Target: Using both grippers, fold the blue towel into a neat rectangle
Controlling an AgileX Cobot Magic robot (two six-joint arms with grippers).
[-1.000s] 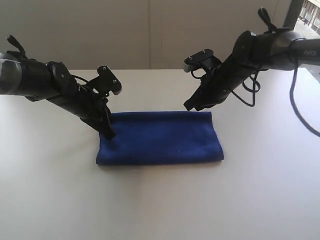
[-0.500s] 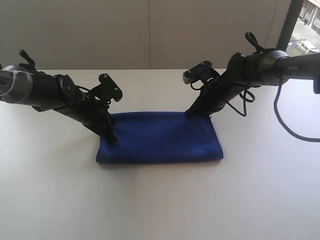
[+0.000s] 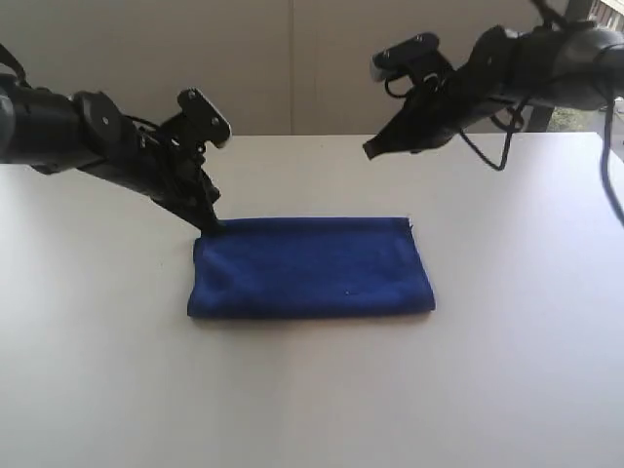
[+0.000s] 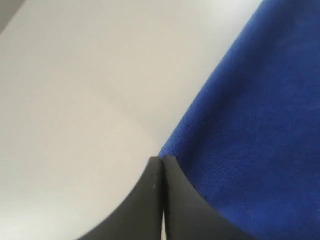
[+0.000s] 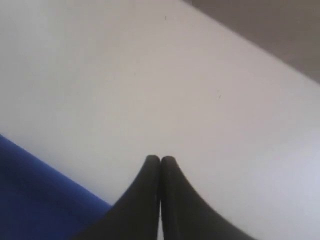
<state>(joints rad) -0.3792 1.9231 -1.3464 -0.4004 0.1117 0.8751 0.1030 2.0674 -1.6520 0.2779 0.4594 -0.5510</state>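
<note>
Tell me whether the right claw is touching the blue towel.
No, the right claw hangs shut in the air, well clear of the blue towel.

Premises present as a robotics test room or lab, not a domestic setting. A plain white bench (image 3: 507, 390) stands against a bare, pale wall (image 3: 175, 58) with a single vertical panel seam (image 3: 292, 68). Two black, cable-draped robot arms, left arm (image 3: 58, 132) and right arm (image 3: 546, 68), reach over the bench.

Royal-blue fuzzy microfibre towel (image 3: 312, 268) framed whole from above its near edge by the exterior view, its far corners looked down on closely by both wrist views, shared by all three
</note>
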